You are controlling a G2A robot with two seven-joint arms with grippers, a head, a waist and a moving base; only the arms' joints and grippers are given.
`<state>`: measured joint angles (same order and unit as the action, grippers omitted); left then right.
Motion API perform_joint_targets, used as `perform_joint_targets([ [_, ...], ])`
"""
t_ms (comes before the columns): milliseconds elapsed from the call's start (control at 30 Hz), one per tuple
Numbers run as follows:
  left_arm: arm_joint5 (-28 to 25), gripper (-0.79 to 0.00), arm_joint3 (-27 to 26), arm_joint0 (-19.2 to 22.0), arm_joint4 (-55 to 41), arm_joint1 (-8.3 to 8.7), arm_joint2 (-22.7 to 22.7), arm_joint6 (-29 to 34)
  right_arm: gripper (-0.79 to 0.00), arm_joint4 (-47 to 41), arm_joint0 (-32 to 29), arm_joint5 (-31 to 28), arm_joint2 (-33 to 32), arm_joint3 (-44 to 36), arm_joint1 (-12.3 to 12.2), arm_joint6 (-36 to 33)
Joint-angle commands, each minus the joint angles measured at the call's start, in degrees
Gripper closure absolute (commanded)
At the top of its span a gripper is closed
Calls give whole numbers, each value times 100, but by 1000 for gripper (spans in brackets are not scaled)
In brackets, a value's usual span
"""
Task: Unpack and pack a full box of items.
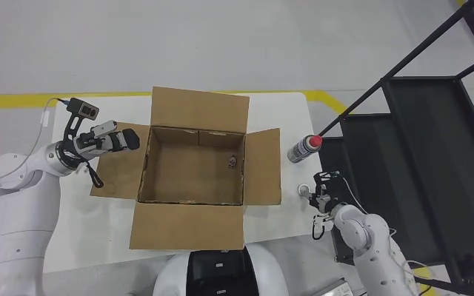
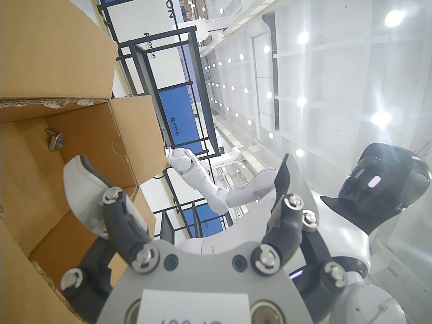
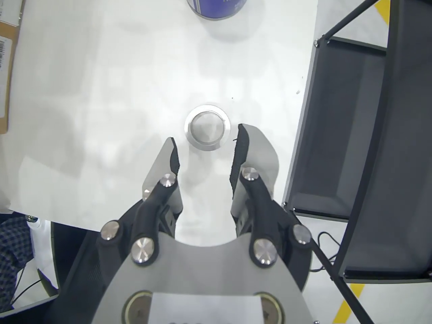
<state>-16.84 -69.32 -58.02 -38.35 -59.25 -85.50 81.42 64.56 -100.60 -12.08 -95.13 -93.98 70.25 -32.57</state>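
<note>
My right claw (image 3: 206, 155) hangs over the white counter (image 3: 101, 102) with its fingers partly open and nothing between them. The flat round silver metal disc (image 3: 207, 132) lies on the counter just off my fingertips (image 3: 173, 151), centred on the gap. It is to the left of the claw, on the side of the brown cardboard box (image 1: 191, 176). Being round, the disc has no long axis, so I judge that no turn of the wrist is needed. A short push forward and down should put one pad on each side of its rim. It sits low and flat, so the pads would have to come almost down to the counter to catch it.

The blue spray can with a red cap (image 1: 304, 148) stands upright farther back on the right, well apart from the disc.

My left claw (image 2: 184, 177) is wide open and holds nothing. It sits left of the box, over the left flap. A small grey metal piece (image 1: 232, 160) lies on the box floor close to the right wall, across the box from that claw. The disc is my right arm's to take, as the left is far off beyond the box.
</note>
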Motion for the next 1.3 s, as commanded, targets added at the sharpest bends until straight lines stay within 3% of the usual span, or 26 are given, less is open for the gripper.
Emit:
perform_joint_targets([
  [0,0,-785,0,0,0,0,0,0,-314,8,80,68,45,95,2,-21],
  [667,0,-785,0,0,0,0,0,0,-268,114,680,386,421,856,2,-11],
  [833,0,-785,0,0,0,0,0,0,-215,139,801,425,536,1019,7,13],
  [967,0,-785,0,0,0,0,0,0,0,102,854,397,577,1094,5,67],
  [1267,0,-785,0,0,0,0,0,0,0,-56,596,220,359,727,-37,460],
])
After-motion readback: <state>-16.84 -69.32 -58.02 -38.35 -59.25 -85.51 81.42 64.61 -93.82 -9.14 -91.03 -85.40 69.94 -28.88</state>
